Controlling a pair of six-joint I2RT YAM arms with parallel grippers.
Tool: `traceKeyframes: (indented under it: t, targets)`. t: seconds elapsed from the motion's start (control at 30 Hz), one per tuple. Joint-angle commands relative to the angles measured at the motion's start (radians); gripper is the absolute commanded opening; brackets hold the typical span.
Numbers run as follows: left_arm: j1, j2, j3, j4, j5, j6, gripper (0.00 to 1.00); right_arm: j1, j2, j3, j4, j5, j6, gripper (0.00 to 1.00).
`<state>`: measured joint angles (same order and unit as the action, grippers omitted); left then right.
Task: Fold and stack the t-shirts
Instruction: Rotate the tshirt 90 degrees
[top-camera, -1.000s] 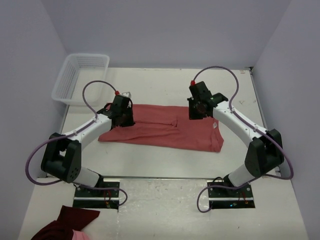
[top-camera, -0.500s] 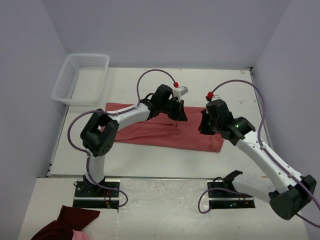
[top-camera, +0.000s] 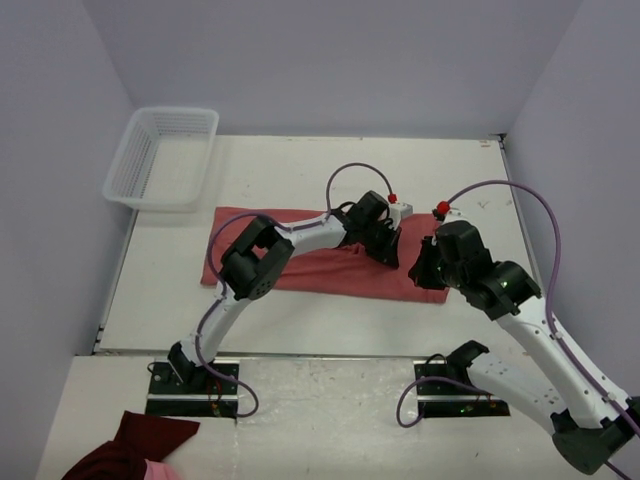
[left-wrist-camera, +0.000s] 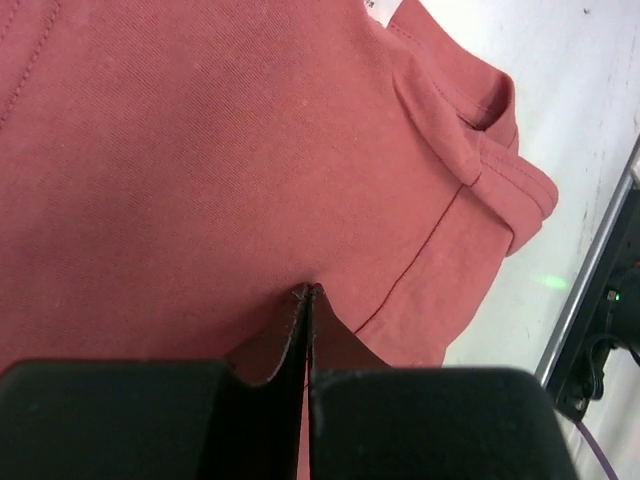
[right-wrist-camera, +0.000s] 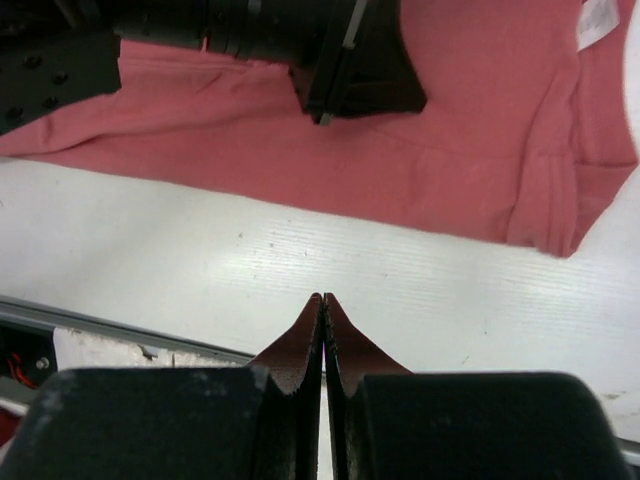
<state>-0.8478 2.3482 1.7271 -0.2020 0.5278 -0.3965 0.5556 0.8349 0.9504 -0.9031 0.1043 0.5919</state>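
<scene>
T-shirt: one salmon-red t-shirt (top-camera: 340, 275) lies as a long folded band across the middle of the desk (top-camera: 300, 170), running from left of centre to right of centre in the overhead view.
Neck label: a small white neck label (right-wrist-camera: 597, 22) shows at the shirt's right end, in the upper right corner of the right wrist view.
Left pincer: the left pincer (top-camera: 388, 250) sits over the right part of the shirt, with the arm stretched across the cloth. In the left wrist view its fingers are pressed together, and no cloth is pinched between the tips.
Right pincer: the right pincer (top-camera: 424, 272) is at the shirt's right end, close beside the left one. Its fingers are pressed together on nothing. In its own view, bare white desk lies beyond the tips, with the flat shirt above that.
Basket: a white plastic mesh basket (top-camera: 125, 170) stands in the upper left of the overhead view, apart from the shirt.
Bundle: a maroon cloth bundle (top-camera: 130, 450) with a pink patch lies in the lower left corner.
</scene>
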Motion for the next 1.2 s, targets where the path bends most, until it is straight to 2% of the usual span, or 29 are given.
traceKeyframes:
  t: [0.0,0.1,0.13,0.27,0.43,0.57,0.77,0.83,0.87,0.9,1.0,1.07,1.1,1.13,1.17]
  targets:
    - [0.001,0.088,0.121,-0.143,-0.124,0.051,0.0,0.004,-0.028,-0.012,-0.01,-0.032,0.039,0.0]
    - [0.019,0.206,0.29,-0.25,-0.202,0.065,0.0,0.01,-0.033,-0.019,-0.002,-0.049,0.048,0.0]
    - [0.029,0.274,0.398,-0.273,-0.212,0.07,0.0,0.018,-0.031,-0.021,0.003,-0.052,0.051,0.0]
    - [0.125,0.396,0.605,-0.323,-0.192,0.067,0.0,0.038,-0.007,-0.021,0.006,-0.049,0.06,0.0]
    - [0.303,0.387,0.638,-0.228,-0.114,0.05,0.0,0.063,0.035,-0.032,0.021,-0.041,0.062,0.0]
    - [0.397,0.323,0.637,-0.185,-0.132,0.097,0.0,0.081,0.061,-0.05,0.056,-0.067,0.068,0.0]
    - [0.429,0.182,0.634,-0.11,-0.049,0.159,0.0,0.17,0.134,-0.067,0.128,-0.055,0.091,0.0]
    - [0.424,0.14,0.612,-0.099,-0.02,0.151,0.04,0.19,0.174,-0.07,0.167,-0.057,0.091,0.0]
    - [0.415,0.111,0.592,-0.091,-0.012,0.144,0.14,0.197,0.22,-0.067,0.179,-0.054,0.088,0.0]
    - [0.409,0.082,0.569,-0.08,-0.02,0.14,0.19,0.205,0.243,-0.065,0.188,-0.051,0.088,0.0]
    - [0.375,-0.103,0.476,-0.08,-0.087,0.156,0.29,0.227,0.328,-0.047,0.225,-0.045,0.083,0.0]
    - [0.346,-0.179,0.416,-0.117,-0.28,0.163,0.35,0.237,0.363,-0.024,0.237,-0.041,0.075,0.0]
    - [0.339,-0.206,0.413,-0.208,-0.367,0.157,0.36,0.24,0.389,-0.018,0.242,-0.044,0.072,0.0]
    - [0.334,-0.258,0.404,-0.262,-0.54,0.138,0.36,0.245,0.398,-0.012,0.25,-0.045,0.068,0.0]
    - [0.335,-0.283,0.388,-0.314,-0.636,0.122,0.32,0.247,0.405,-0.001,0.25,-0.041,0.068,0.0]
